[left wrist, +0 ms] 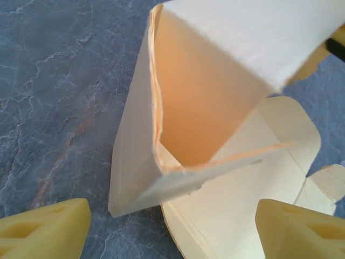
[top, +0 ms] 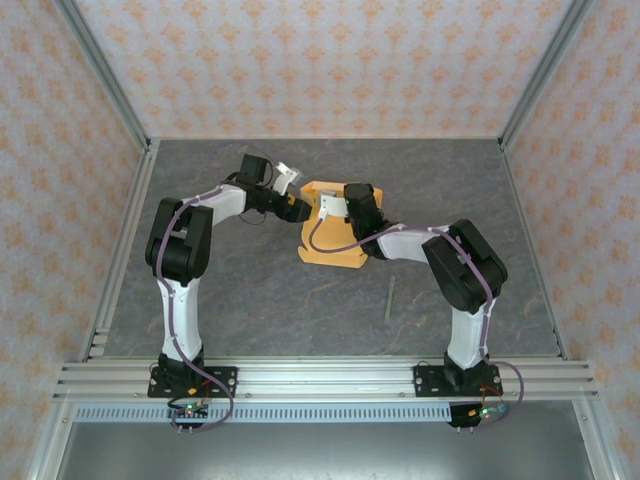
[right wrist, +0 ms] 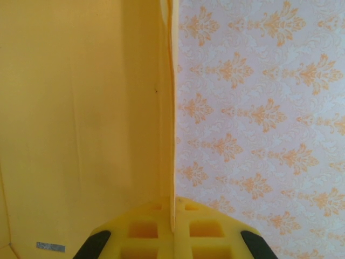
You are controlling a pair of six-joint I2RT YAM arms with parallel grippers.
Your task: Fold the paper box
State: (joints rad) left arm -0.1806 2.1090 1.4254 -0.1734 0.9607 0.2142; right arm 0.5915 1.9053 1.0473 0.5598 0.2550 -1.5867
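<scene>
Paper box (top: 330, 240) of light-orange thin card, partly folded, lies on the grey marbled counter (top: 240, 290) in the top view. It sits just right of the left fingers (top: 296, 208) and beneath the right fingers (top: 328, 205).

From the left wrist, the left fingers (left wrist: 46, 229) stand spread wide, gripping nothing (a raised panel of the box (left wrist: 199, 108) stands just ahead, between their tips).

From the right wrist, the right fingers (right wrist: 199, 221) are pinched together on a thin upright card edge. The box wall (right wrist: 81, 108) is to their left and patterned wallpaper (right wrist: 259, 108) to their right.
</scene>
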